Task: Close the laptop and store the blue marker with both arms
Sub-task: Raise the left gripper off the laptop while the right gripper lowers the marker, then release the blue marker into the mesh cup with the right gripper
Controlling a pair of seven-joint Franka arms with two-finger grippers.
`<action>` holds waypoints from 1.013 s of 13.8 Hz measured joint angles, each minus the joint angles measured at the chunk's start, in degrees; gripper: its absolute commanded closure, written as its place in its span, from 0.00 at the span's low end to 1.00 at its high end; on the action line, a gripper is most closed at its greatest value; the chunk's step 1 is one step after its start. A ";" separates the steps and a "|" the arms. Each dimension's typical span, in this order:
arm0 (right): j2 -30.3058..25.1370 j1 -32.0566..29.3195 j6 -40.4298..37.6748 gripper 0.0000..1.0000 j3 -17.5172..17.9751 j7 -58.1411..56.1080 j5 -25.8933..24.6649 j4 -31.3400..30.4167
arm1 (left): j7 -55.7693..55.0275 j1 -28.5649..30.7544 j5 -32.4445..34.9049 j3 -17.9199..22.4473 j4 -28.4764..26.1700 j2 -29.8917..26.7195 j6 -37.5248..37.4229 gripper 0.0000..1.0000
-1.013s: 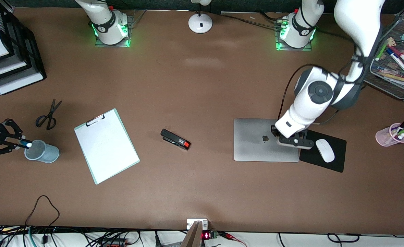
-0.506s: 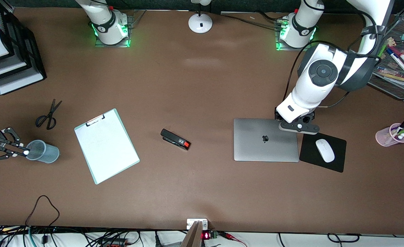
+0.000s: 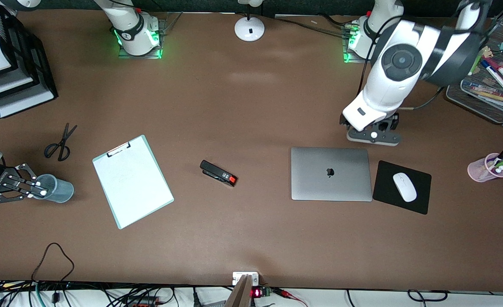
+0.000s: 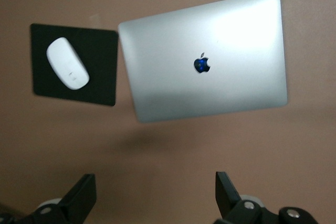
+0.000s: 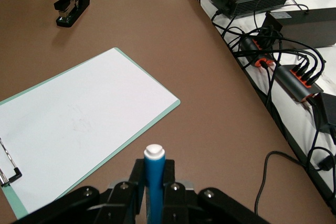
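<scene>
Both arms have moved in the past second: the right gripper (image 3: 18,186) has sunk against the pen cup (image 3: 57,189), and the left gripper (image 3: 373,135) has risen off the lid and drawn back toward its base.

At the frame's edge, at mid-height toward the right arm's end of the table, we see the right gripper slanting downward, its tips at the cup's rim. The right wrist view shows the blue marker (image 5: 154,182) upright, white end up, with the fingers (image 5: 176,192) pressed close on either side. We judge it still gripped, not yet released into the cup.

Toward mid-frame lie the clipboard (image 3: 132,181) and the stapler (image 3: 218,173), both untouched.

Farther along, the laptop (image 3: 331,173) lies shut and flat, logo up, beside the mouse (image 3: 404,186). That half of the job looks done to us.

Just above it in the frame, the left gripper hangs over bare table (image 3: 251,106), jaws spread wide and empty, wrist angled down from a high, folded elbow. Letting go of the marker is what remains.
</scene>
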 measured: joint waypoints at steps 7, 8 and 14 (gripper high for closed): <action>2.36 -2.44 -0.99 0.86 0.00 -3.02 0.40 -0.33 | 8.65 4.64 -5.25 0.89 14.68 -0.29 -15.14 0.00; 2.42 -2.59 -1.36 0.85 0.00 -3.02 0.40 -0.47 | 10.86 5.15 -5.86 2.58 15.11 -0.28 -15.17 0.00; 2.94 -3.99 -3.92 0.78 0.01 -3.05 0.41 -0.97 | 23.52 3.64 -12.08 19.73 9.37 -1.99 -9.55 0.00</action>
